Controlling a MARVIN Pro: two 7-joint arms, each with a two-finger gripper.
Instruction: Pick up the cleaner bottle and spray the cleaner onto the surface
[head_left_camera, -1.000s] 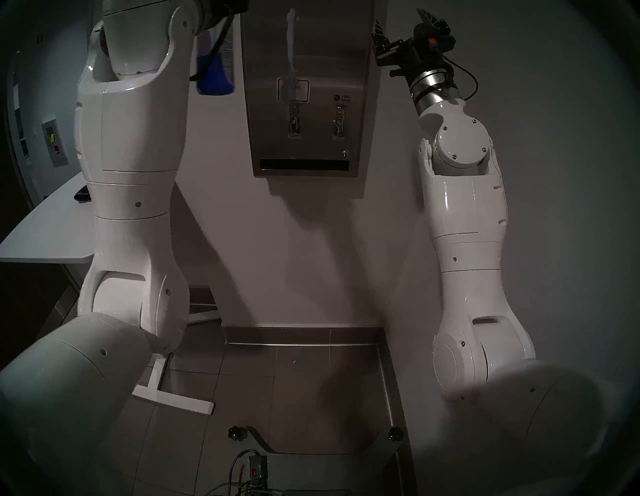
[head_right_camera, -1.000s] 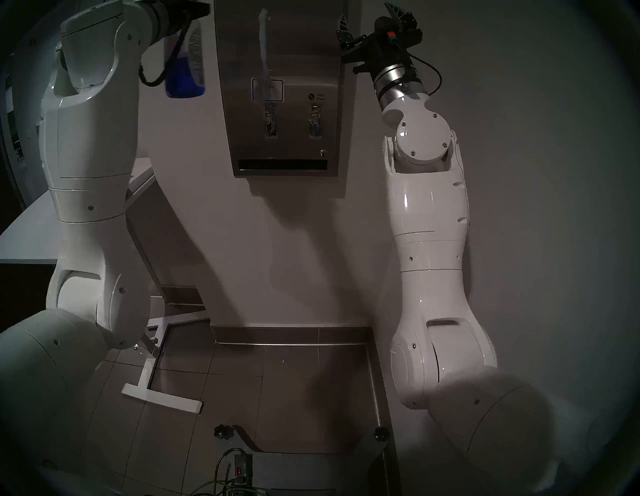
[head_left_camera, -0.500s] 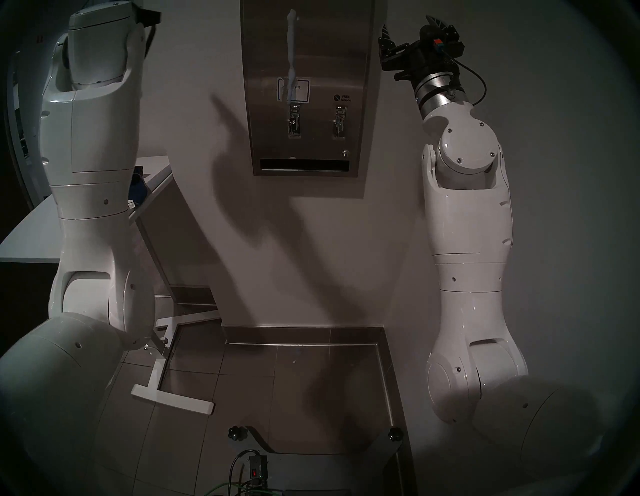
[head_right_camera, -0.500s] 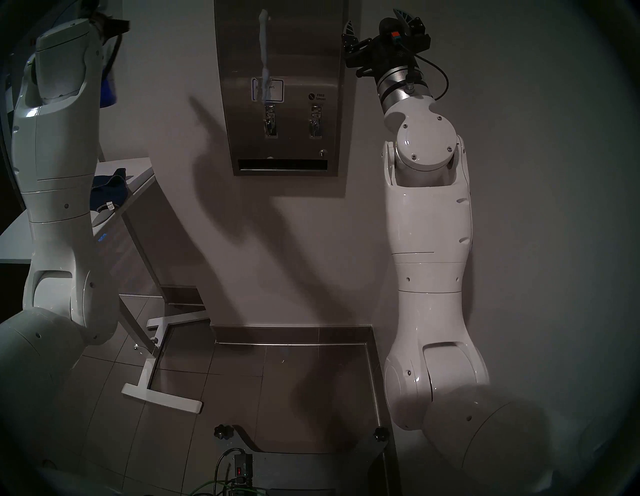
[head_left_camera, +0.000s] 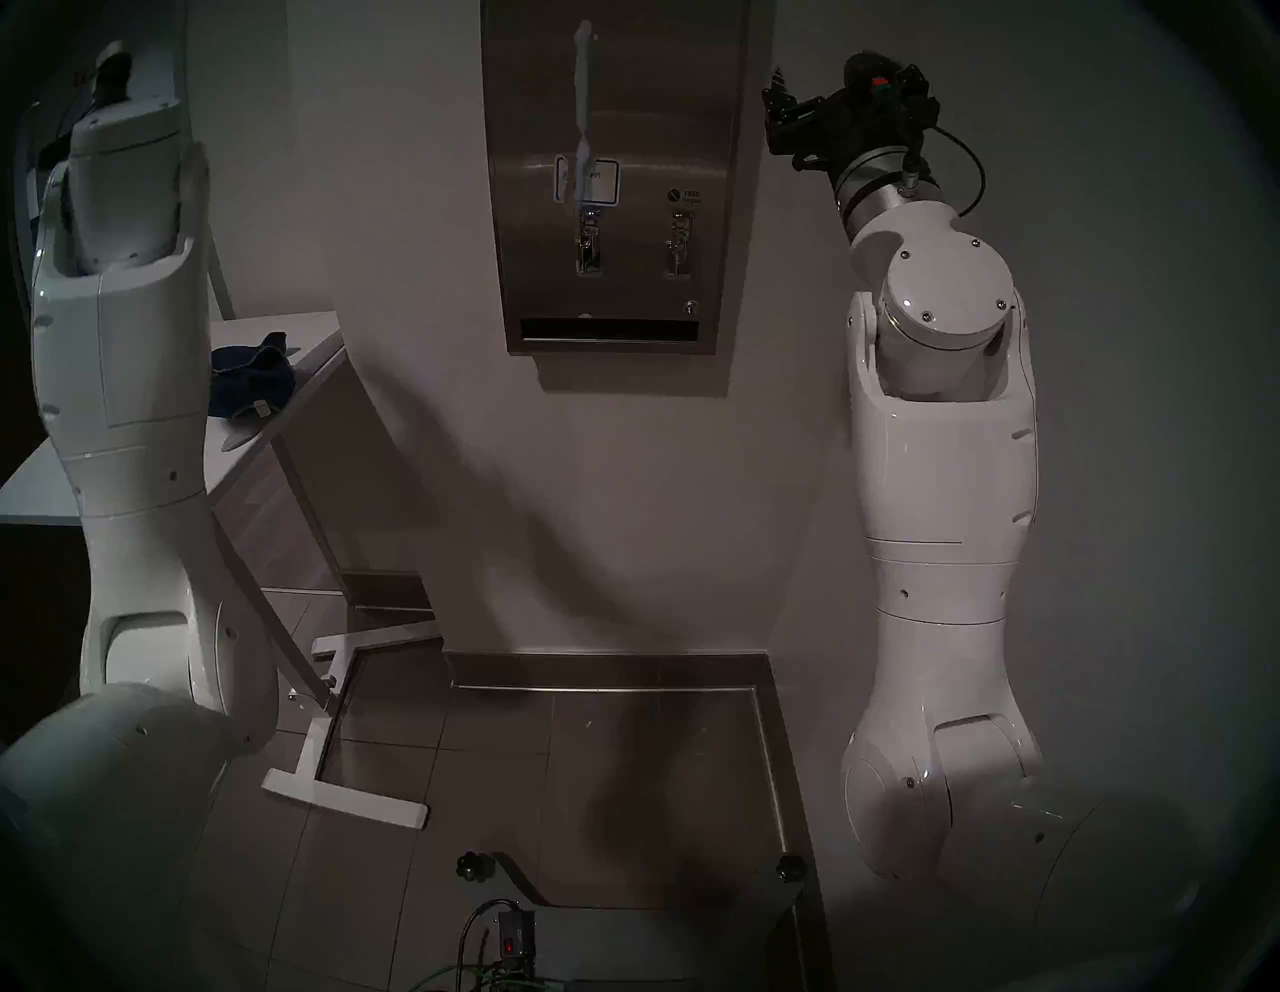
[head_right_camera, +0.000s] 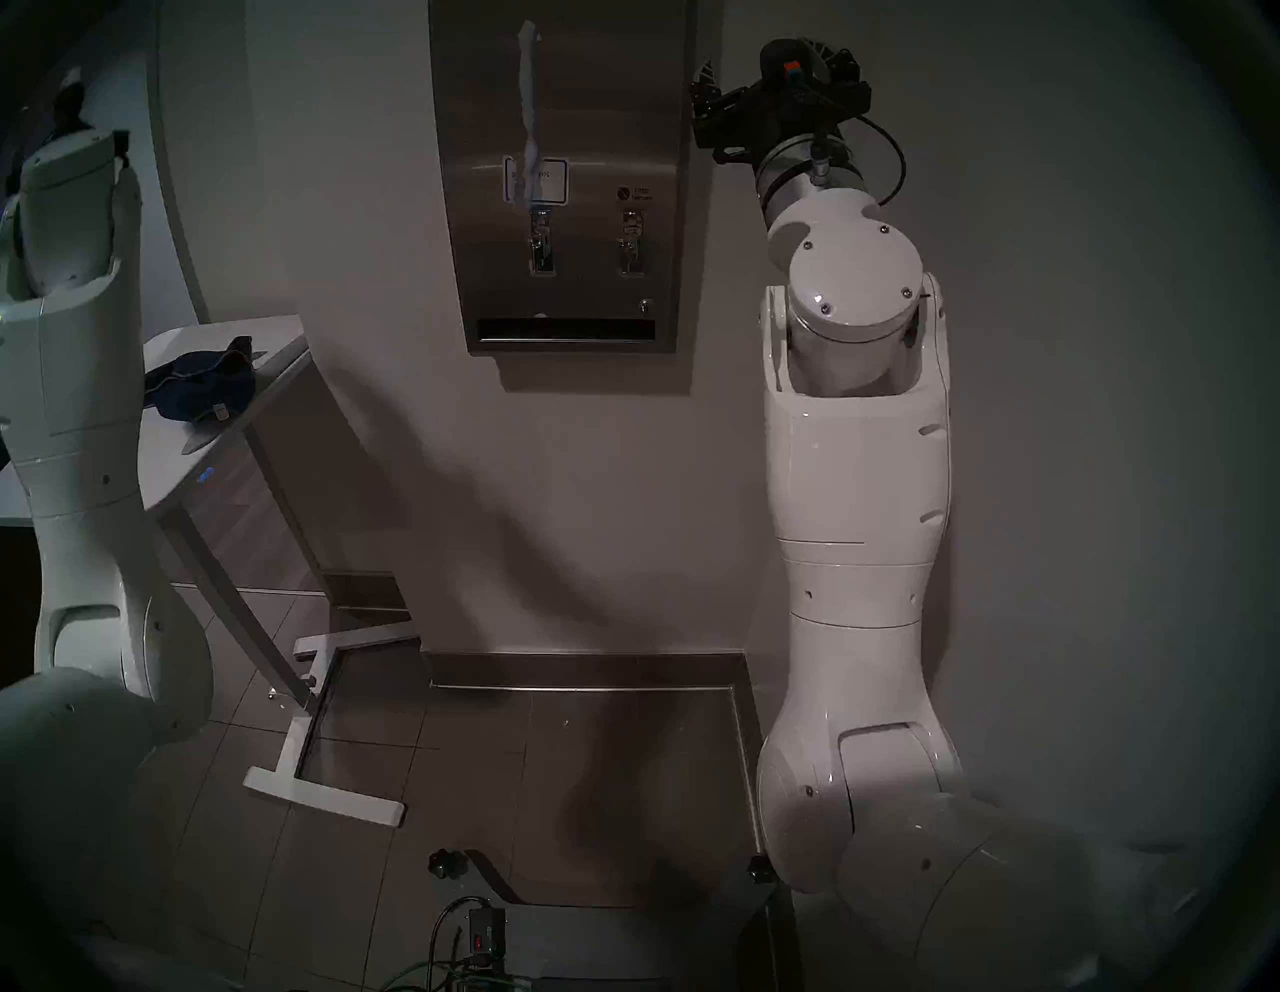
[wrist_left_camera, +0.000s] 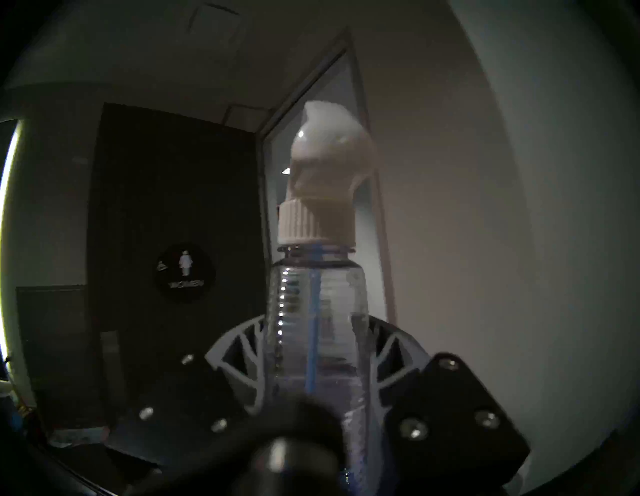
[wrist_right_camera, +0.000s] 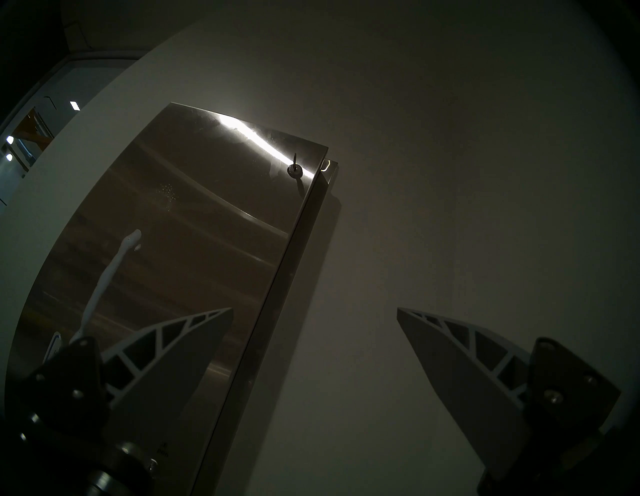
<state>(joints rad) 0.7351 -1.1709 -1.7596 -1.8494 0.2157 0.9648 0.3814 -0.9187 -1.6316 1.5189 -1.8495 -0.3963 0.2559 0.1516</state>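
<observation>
One spray bottle (wrist_left_camera: 317, 311) is the thing in hand: the left wrist view shows the left gripper (wrist_left_camera: 313, 353) pinching its clear ribbed body from both sides, the white trigger head upright above the fingers (wrist_left_camera: 242, 360) and a blue tube running down inside. Behind the bottle are a dark door with a round restroom sign (wrist_left_camera: 184, 273) and a glass panel edge. In the head views the left arm (head_left_camera: 118, 332) stands at the far left, and neither the bottle nor its gripper can be made out there.

On the wall straight ahead hangs the steel dispenser (head_left_camera: 665, 125), with a thin white streak of cleaner (head_left_camera: 583, 104) running down its front, across the blue-edged sticker (head_left_camera: 604, 181) to the left lever (head_left_camera: 589, 246). A second lever (head_left_camera: 680, 242) sits to its right, with a dark slot (head_left_camera: 609, 330) below both.

Just right of the dispenser, the right gripper (wrist_right_camera: 313, 332) is raised near the wall with its fingers spread wide and nothing between them; its wrist view looks up along the steel front and the streak (wrist_right_camera: 104, 277).

At the left, a dark blue cloth (head_left_camera: 253, 374) lies on a white table (head_left_camera: 312, 332).
</observation>
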